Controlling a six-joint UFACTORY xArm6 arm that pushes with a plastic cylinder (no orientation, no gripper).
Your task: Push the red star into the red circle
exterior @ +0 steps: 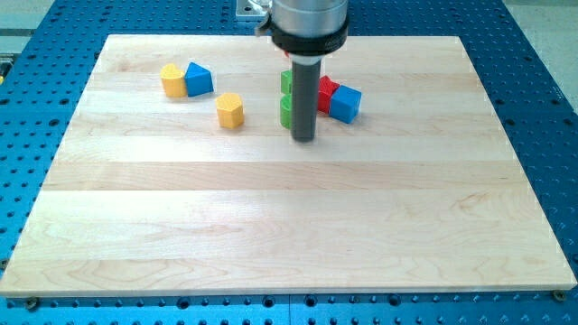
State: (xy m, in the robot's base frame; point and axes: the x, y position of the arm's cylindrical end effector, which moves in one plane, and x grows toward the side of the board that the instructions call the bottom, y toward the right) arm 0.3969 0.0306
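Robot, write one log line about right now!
my tip: below the cluster | red star: partly hidden, touching blue cube | red circle: hidden by arm | push: not done

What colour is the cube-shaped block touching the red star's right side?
Blue. The blue cube sits against the red star, clear in the camera view.

No text, label, brand, number or sign can be read on anything that is shown.

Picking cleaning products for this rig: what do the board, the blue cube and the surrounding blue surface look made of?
Board: pale wood with visible grain in glued strips, satin finish. Blue cube: uniformly coloured, smooth, probably painted wood or plastic. Surrounding blue surface: apparently metal, with a regular grid of holes.
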